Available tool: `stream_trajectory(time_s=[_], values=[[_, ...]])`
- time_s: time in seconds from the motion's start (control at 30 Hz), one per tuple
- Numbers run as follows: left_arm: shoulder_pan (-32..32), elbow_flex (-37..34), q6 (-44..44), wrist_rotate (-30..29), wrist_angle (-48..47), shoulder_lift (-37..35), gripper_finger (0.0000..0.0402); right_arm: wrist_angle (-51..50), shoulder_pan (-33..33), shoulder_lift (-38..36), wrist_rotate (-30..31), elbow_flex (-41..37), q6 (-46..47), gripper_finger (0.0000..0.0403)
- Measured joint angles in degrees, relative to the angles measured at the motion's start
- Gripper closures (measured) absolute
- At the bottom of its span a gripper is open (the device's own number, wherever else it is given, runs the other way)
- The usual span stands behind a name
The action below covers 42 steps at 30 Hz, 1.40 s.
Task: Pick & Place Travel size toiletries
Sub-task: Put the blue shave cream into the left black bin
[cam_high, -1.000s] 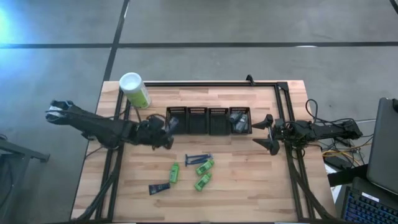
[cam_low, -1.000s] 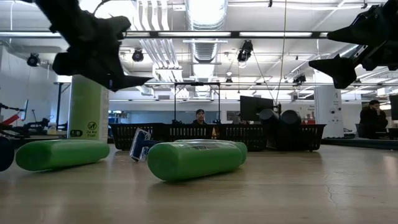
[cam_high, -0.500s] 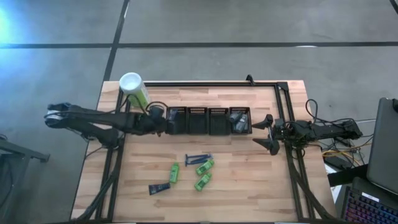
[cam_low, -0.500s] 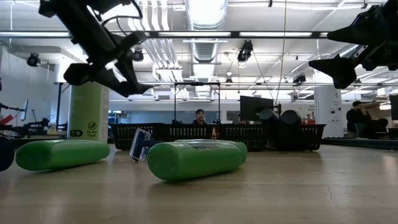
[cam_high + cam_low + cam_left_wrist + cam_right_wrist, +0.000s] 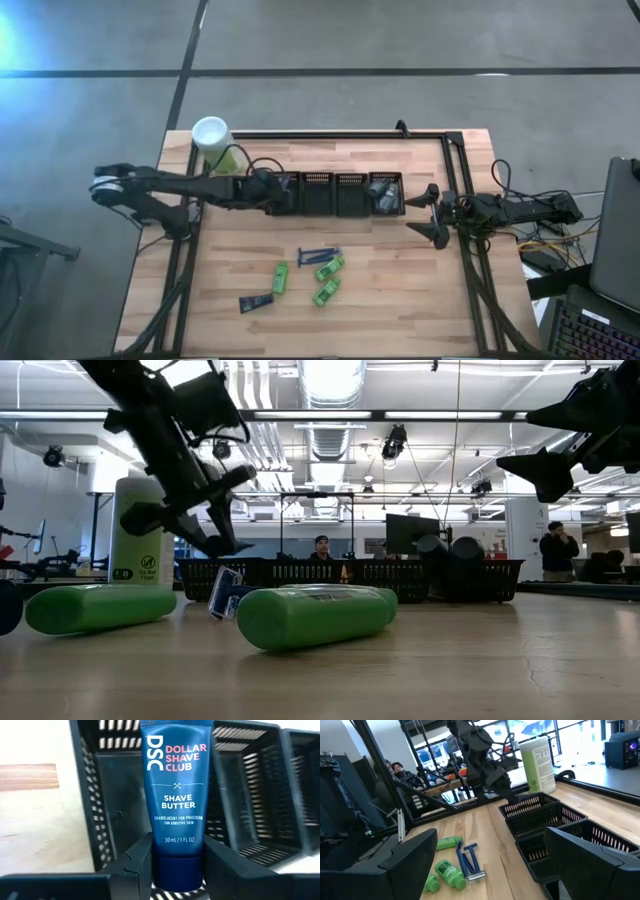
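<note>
My left gripper (image 5: 277,190) hangs over the leftmost black mesh bin (image 5: 284,194) and is shut on a dark navy tube (image 5: 176,780) printed "Shave Butter". In the low view this gripper (image 5: 212,532) slants downward above the bins. On the wood lie two blue razors (image 5: 320,254), three bright green tubes (image 5: 327,268) and another navy tube (image 5: 256,301). Grey bottles (image 5: 382,194) sit in the rightmost bin. My right gripper (image 5: 429,215) is open, raised off the table right of the bins, touching nothing. My left gripper pinches the navy tube at its cap end (image 5: 177,870), one finger (image 5: 134,866) on each side. The tube's flat crimped end points ahead, away from the fingers, lifted clear above the leftmost bin's open top.
Four black mesh bins (image 5: 335,194) stand in a row at mid-table. A tall pale-green canister with a white cap (image 5: 215,143) stands at the far left corner. A black frame (image 5: 455,150) runs along the far and right edges. People show in the room beyond.
My left gripper, carrying the navy tube, has moved toward the far edge and to the right, from the bare wood left of the bins to over the leftmost bin. It has also come lower and tipped downward. My right arm has kept still.
</note>
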Motion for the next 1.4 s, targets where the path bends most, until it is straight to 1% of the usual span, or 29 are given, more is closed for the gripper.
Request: stream_trajectory(time_s=[0.13, 0.23, 0.37, 0.53, 0.63, 0.8, 0.97, 1.1, 1.17, 1.3, 1.4], values=[[0.6, 0.0, -0.8, 0.3, 1.5, 2.0, 0.0264, 0.0, 0.0, 0.0, 0.0, 0.0, 0.0, 0.0039], [1.1, 0.0, -1.6, 1.9, 3.3, 3.3, 0.0262, 0.0, 0.0, 0.0, 0.0, 0.0, 0.0, 0.0039], [1.1, 0.0, -3.6, 2.1, 3.3, 5.3, 0.0252, 0.0, 0.0, 0.0, 0.0, 0.0, 0.0, 0.0039], [1.1, 0.0, -3.0, 1.8, 3.5, 5.7, 0.0239, 0.0, 0.0, 0.0, 0.0, 0.0, 0.0, 0.0039], [1.1, 0.1, -3.1, 0.7, 3.6, 5.7, 0.0226, 0.0, 0.0, 0.0, 0.0, 0.0, 0.0, 0.0039], [1.1, 0.1, -3.2, 0.9, 3.6, 5.7, 0.0188, 0.0, 0.0, 0.0, 0.0, 0.0, 0.0, 0.0039], [1.1, 0.1, -2.1, 4.5, 3.3, 4.1, 0.0161, 0.0, 0.0, 0.0, 0.0, 0.0, 0.0, 0.0039], [1.0, 0.1, 3.2, 6.8, 2.4, 0.2, 0.0161, 0.0, 0.0, 0.0, 0.0, 0.0, 0.0, 0.0039], [0.9, 0.1, 7.0, 9.1, 0.9, -2.5, 0.0164, 0.0, 0.0, 0.0, 0.0, 0.0, 0.0, 0.0039], [0.7, 0.1, 18.5, 18.1, -6.0, -8.0, 0.017, 0.0, 0.0, 0.0, 0.0, 0.0, 0.0, 0.0039], [-0.8, -0.1, 23.6, 24.1, -11.8, -10.7, 0.0172, 0.0, 0.0, 0.0, 0.0, 0.0, 0.0, 0.0039]])
